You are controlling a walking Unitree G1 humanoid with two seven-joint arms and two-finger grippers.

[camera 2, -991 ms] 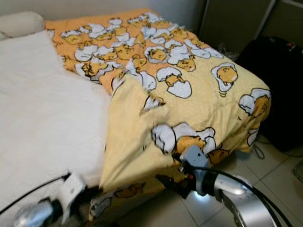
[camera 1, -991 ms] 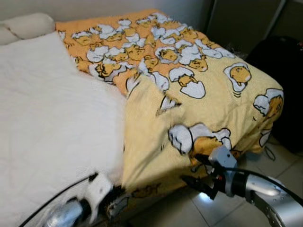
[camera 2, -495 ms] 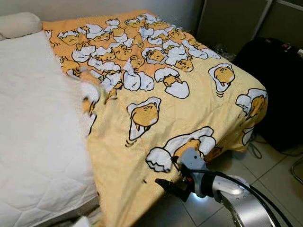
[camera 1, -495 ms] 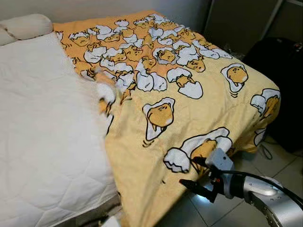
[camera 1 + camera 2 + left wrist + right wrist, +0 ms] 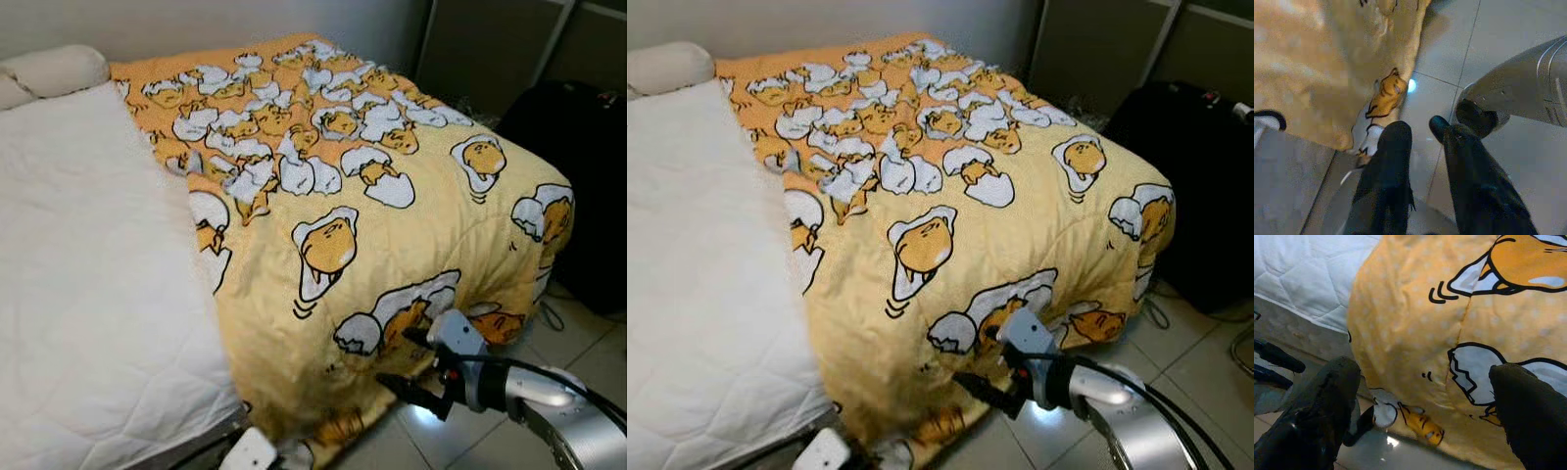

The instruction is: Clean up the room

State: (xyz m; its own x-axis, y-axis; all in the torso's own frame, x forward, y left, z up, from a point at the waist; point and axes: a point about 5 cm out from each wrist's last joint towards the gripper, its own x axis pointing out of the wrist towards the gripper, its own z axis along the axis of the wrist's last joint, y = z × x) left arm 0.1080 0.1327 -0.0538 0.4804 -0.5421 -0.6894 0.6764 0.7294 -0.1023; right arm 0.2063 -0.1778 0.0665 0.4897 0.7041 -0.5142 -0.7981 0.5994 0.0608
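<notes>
Beside the bed's foot, over bare tile floor [image 5: 588, 338], the right gripper [image 5: 411, 367] gapes just off the draped yellow blanket [image 5: 392, 225]; left gripper [image 5: 1420, 134] slightly parted.

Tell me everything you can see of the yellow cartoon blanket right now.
The blanket is a quilted, soft-looking cover, orange toward the head of the bed and pale yellow toward the foot, printed with white-and-orange egg characters. It lies spread over the robot's-right half of the bed, its left edge resting on the white quilted mattress cover. Its near edge drapes over the bed's foot above the tiled floor. The right gripper, jaws open, sits just in front of the hanging edge without gripping it.
</notes>
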